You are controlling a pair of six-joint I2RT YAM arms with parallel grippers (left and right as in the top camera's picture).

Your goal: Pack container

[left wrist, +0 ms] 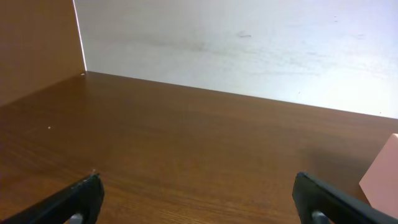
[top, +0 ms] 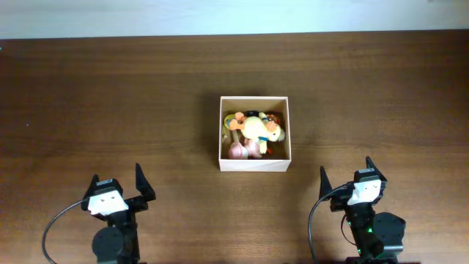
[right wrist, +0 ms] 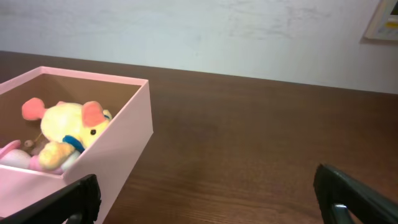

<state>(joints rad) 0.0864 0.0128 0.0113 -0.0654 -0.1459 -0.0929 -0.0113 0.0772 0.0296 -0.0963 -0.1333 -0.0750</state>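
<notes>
The dark brown wood-grain table [top: 110,95] carried one item directly on its surface: a square, shallow cardboard container [top: 255,166] with light pink outer walls. The container sat flat and upright near the table's centre, well apart from every edge.

Both black arms [top: 111,220] carry a white boxy wrist housing [top: 106,196] and two black, tapering, pointed fingers [top: 141,180]. A thin black cable [top: 53,227] loops beside each round base [top: 108,242]; a small green light [top: 370,232] glows on the right one.
</notes>
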